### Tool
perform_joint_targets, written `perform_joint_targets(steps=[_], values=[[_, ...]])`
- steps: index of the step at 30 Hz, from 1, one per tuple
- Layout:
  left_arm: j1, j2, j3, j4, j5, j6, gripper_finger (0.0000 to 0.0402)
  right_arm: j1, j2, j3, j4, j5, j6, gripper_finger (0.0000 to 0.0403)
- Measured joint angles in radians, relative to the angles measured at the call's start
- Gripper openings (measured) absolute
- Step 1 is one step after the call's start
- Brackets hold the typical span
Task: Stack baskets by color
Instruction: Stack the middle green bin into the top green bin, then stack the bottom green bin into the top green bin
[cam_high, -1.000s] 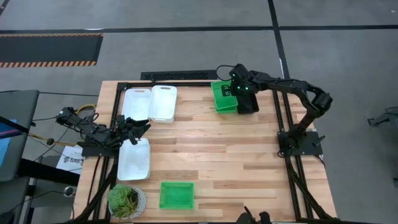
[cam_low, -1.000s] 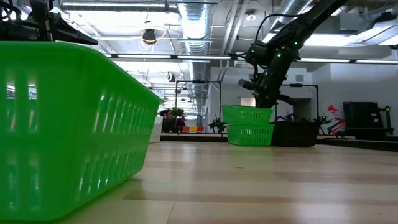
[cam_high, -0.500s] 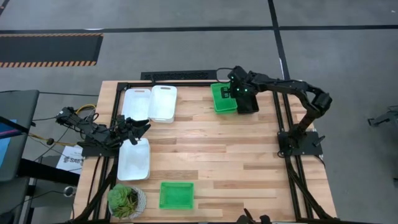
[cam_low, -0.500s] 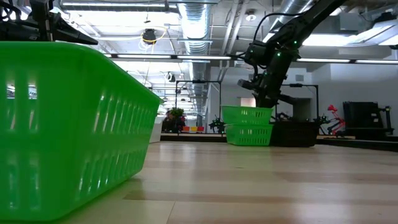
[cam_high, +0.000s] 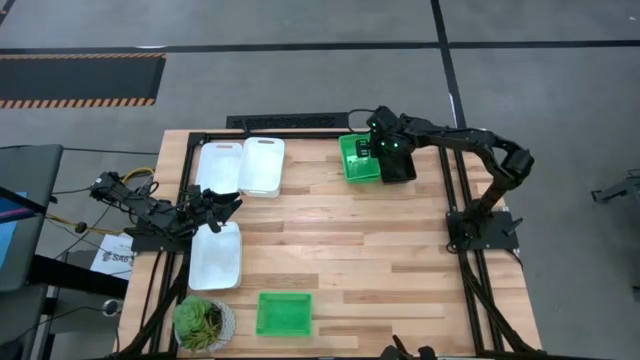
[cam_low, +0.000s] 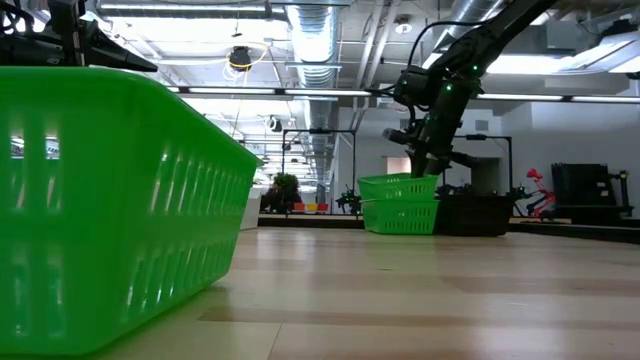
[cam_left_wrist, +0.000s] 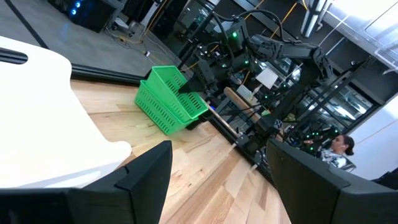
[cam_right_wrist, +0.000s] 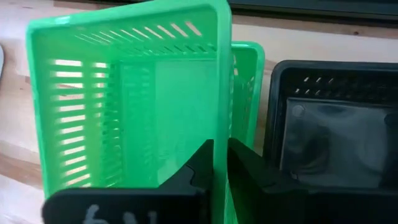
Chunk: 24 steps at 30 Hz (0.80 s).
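Note:
Two bright green baskets are nested at the far right of the table. The upper one (cam_high: 358, 158) (cam_right_wrist: 137, 106) sits tilted in the lower one (cam_low: 400, 216) (cam_right_wrist: 249, 93), next to a black basket (cam_high: 402, 168) (cam_right_wrist: 329, 124). My right gripper (cam_high: 382, 150) (cam_right_wrist: 221, 165) is over the upper basket's right wall, shut on it. At the table's left edge my left gripper (cam_high: 232, 203) (cam_left_wrist: 217, 180) waits open, level, above the far end of a white basket (cam_high: 216, 255). Another green basket (cam_high: 284, 313) (cam_low: 100, 200) rests on its bottom near the front edge. My right gripper pinches the upper green basket's right side wall at its rim (cam_right_wrist: 221, 134), one finger (cam_right_wrist: 202, 165) inside the basket and one (cam_right_wrist: 245, 168) outside. The fingers slant down from above. The basket rests tilted inside the lower green basket.
Two white baskets (cam_high: 219, 166) (cam_high: 262, 165) stand side by side at the far left. A round potted plant (cam_high: 204, 323) sits at the near left corner. The middle of the wooden tabletop (cam_high: 350, 250) is bare.
The upper green basket has sunk lower into the green basket beneath it and now sits a little tilted; my right gripper has stayed over its right wall.

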<state>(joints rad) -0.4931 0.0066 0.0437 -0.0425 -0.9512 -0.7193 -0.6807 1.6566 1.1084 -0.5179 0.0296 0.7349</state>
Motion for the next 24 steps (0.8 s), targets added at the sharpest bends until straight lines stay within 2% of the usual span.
perform_joint_targets(steps=[5,16,24], values=[[0.0,0.0,0.0,0.0,0.0,0.0,0.0249,0.0,0.0,0.0,0.0,0.0,-0.005,0.0084],[0.0,0.0,0.0,0.0,-0.001,0.0,0.0249,-0.001,-0.003,0.0,0.019,0.002,-0.045,0.0156],[0.0,0.0,0.0,0.0,-0.002,-0.001,0.0249,-0.023,-0.038,0.005,0.017,0.002,-0.089,0.0163]])
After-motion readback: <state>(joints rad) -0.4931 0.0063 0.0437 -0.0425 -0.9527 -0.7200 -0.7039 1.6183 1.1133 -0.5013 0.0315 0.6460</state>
